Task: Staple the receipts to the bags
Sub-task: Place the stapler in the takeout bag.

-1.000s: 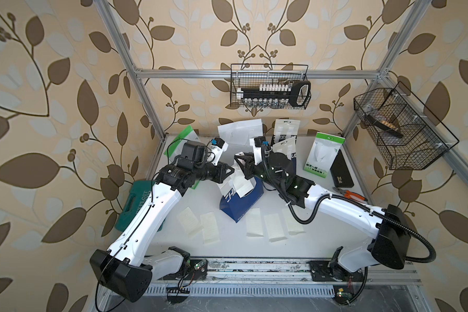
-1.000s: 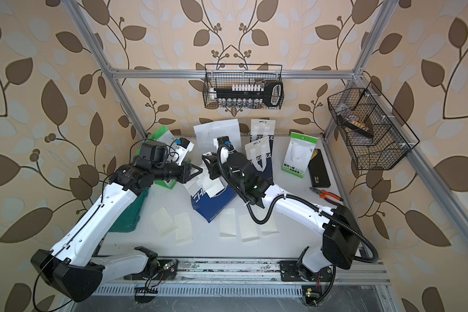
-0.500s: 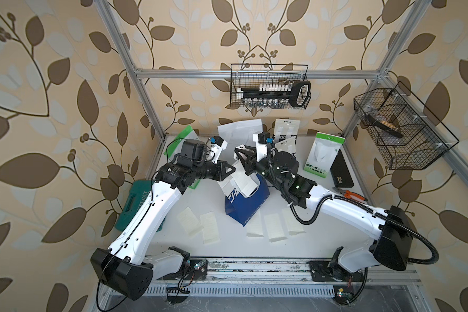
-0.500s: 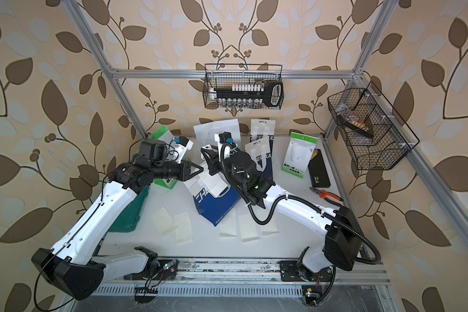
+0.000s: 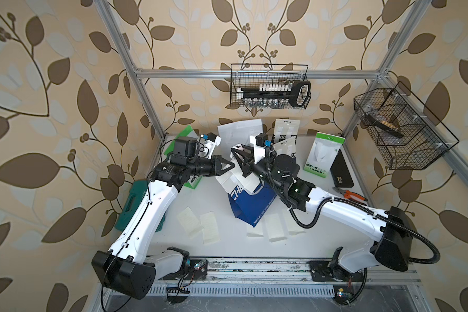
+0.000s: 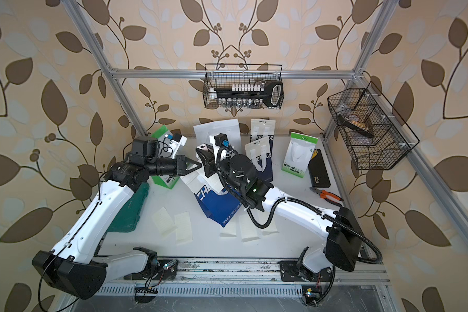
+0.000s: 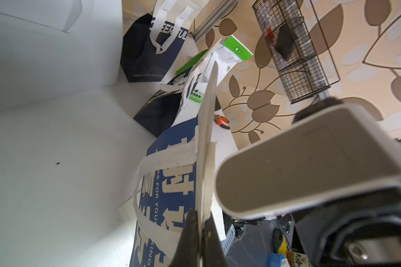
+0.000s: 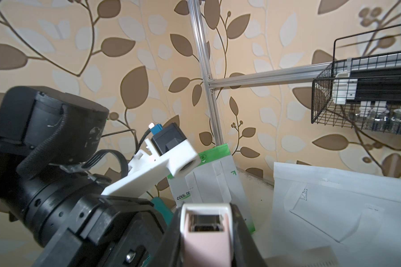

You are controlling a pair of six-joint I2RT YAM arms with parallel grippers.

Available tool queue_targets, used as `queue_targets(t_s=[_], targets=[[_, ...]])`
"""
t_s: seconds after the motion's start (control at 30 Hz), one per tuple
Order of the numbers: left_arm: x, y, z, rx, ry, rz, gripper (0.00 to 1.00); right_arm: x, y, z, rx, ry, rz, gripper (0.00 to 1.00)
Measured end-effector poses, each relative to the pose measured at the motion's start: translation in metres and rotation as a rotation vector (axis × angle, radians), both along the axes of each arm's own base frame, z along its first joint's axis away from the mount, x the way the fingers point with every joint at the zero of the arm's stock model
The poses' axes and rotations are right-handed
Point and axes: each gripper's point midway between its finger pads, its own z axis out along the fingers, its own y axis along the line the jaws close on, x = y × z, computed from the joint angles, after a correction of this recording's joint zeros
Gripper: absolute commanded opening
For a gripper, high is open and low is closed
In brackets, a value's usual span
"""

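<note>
A blue-and-white bag [image 5: 250, 202] [image 6: 219, 206] [image 7: 171, 185] hangs tilted over the middle of the table. My left gripper [image 5: 229, 166] [image 6: 197, 164] [image 7: 200, 228] is shut on its pale top edge. A cream slip [image 5: 250, 183] lies against the bag's upper side. My right gripper [image 5: 241, 159] [image 8: 205, 222] is shut on a pink-and-white stapler [image 5: 237, 148] [image 6: 201, 148] [image 7: 310, 161] [image 8: 205, 231], its nose just beside the left fingertips. Several loose receipts [image 5: 189, 218] [image 5: 274, 228] lie flat near the table's front. More bags [image 5: 323, 154] [image 5: 284, 137] [image 5: 239, 131] stand along the back wall.
A teal tool case [image 5: 131, 202] lies under the left arm at the left edge. Orange-handled pliers [image 5: 350, 194] and a black case [image 5: 341, 170] lie at the right. Wire baskets hang on the back wall [image 5: 269, 86] and the right wall [image 5: 400, 129].
The right gripper with the stapler has risen a little farther above the left fingertips. The held bag has been lifted a little and shifted to the right.
</note>
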Motion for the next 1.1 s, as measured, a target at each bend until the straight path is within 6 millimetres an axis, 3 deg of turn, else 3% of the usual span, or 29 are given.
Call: queue_targets(t_s=[0.53,1.1], targets=[[-0.001,-0.003,0.008,-0.134,0.063,-0.033,0.00,0.001,-0.001,0.009,-0.024,-0.065,-0.044,0.00],[-0.001,-0.004,0.009,-0.161,0.077,-0.038,0.00,0.008,0.004,-0.011,-0.067,-0.050,-0.066,0.00]])
